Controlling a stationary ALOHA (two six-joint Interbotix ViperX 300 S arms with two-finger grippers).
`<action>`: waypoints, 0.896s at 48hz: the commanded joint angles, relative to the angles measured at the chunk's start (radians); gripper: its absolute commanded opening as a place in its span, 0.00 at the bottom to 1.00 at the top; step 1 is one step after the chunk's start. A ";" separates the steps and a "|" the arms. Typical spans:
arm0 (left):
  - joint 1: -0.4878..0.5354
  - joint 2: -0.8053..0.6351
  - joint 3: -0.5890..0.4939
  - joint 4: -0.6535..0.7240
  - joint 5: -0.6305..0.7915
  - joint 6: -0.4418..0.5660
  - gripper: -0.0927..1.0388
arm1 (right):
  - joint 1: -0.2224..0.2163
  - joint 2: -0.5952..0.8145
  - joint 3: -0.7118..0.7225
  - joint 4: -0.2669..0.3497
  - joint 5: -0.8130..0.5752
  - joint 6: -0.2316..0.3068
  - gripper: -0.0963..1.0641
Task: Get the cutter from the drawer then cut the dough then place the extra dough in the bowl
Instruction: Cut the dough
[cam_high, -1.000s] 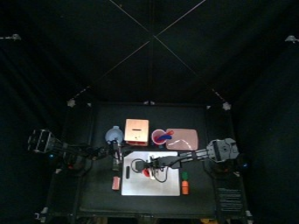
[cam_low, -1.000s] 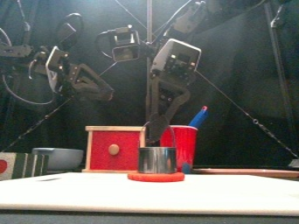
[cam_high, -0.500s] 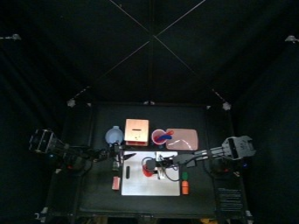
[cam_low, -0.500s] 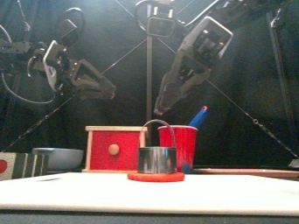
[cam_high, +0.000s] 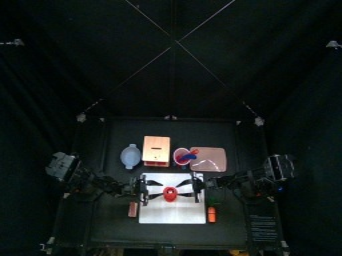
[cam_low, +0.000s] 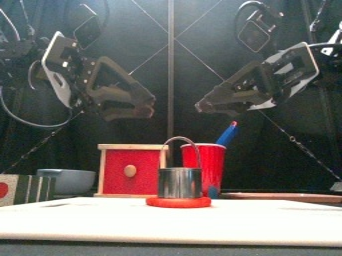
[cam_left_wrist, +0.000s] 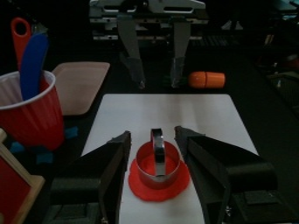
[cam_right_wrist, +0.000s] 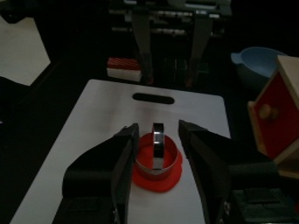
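The round metal cutter stands on the flat red dough disc on the white cutting board, its wire handle up. Nothing holds it. In the top view the dough lies between the two grippers. My left gripper is open at the board's left side, raised above the table. My right gripper is open at the board's right side, also raised. Each wrist view shows the cutter a little beyond its own spread jaws.
Behind the board stand the wooden box with the red drawer front, the blue-grey bowl, and the red cup with knives beside the pink tray. An orange toy and a red one lie by the board's sides.
My right gripper has let go of the cutter, lifted and drawn back to the right. My left gripper has moved in toward the board. The cutter stays on the dough.
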 joint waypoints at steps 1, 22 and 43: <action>-0.005 0.044 -0.048 -0.009 -0.012 0.003 0.82 | -0.006 0.035 -0.035 0.002 -0.015 -0.002 0.76; 0.002 0.089 -0.058 -0.032 -0.012 0.005 0.81 | -0.037 0.101 -0.072 -0.005 -0.020 -0.002 0.76; 0.005 0.129 -0.094 -0.043 -0.011 0.012 0.80 | -0.037 0.153 -0.081 -0.008 -0.020 -0.018 0.76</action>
